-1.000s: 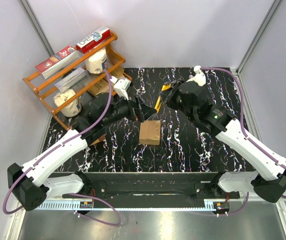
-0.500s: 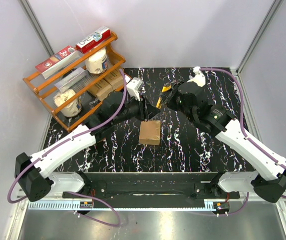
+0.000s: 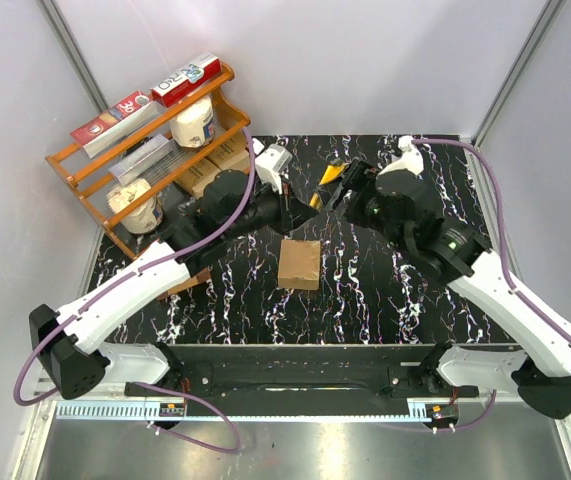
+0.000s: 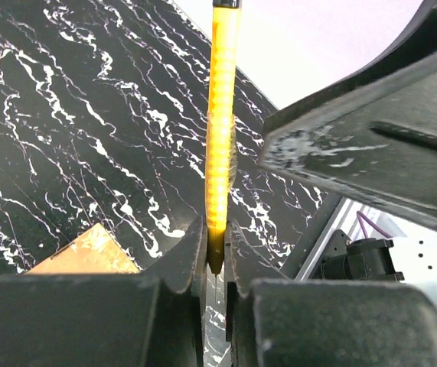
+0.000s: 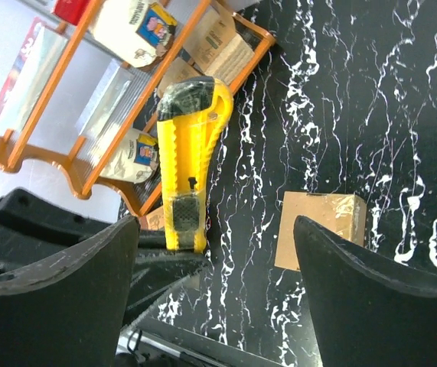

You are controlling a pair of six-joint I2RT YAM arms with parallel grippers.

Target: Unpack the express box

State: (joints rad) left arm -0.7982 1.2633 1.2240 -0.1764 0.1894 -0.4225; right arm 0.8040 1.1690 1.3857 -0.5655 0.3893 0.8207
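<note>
The express box (image 3: 299, 264), small, light brown and taped, sits on the black marbled table between the arms; it also shows in the right wrist view (image 5: 321, 229), and one corner of it in the left wrist view (image 4: 88, 252). Above and behind the box, a yellow utility knife (image 3: 317, 197) is in the air. My left gripper (image 3: 293, 207) is shut on the knife's lower end (image 4: 222, 115), its jaws pressed against both flat sides (image 4: 215, 237). My right gripper (image 3: 351, 186) stands open at the knife's other end (image 5: 191, 153), its fingers wide apart (image 5: 216, 229) and not touching the knife.
An orange wooden rack (image 3: 85, 160) stands at the back left with cartons, tubs and toothpaste boxes on its shelves. A brown box (image 3: 180, 282) lies half under the left arm. Grey walls close in the table on three sides.
My left arm swung right and its gripper closed on the knife. My right gripper, which held the knife, opened and let go of it.
</note>
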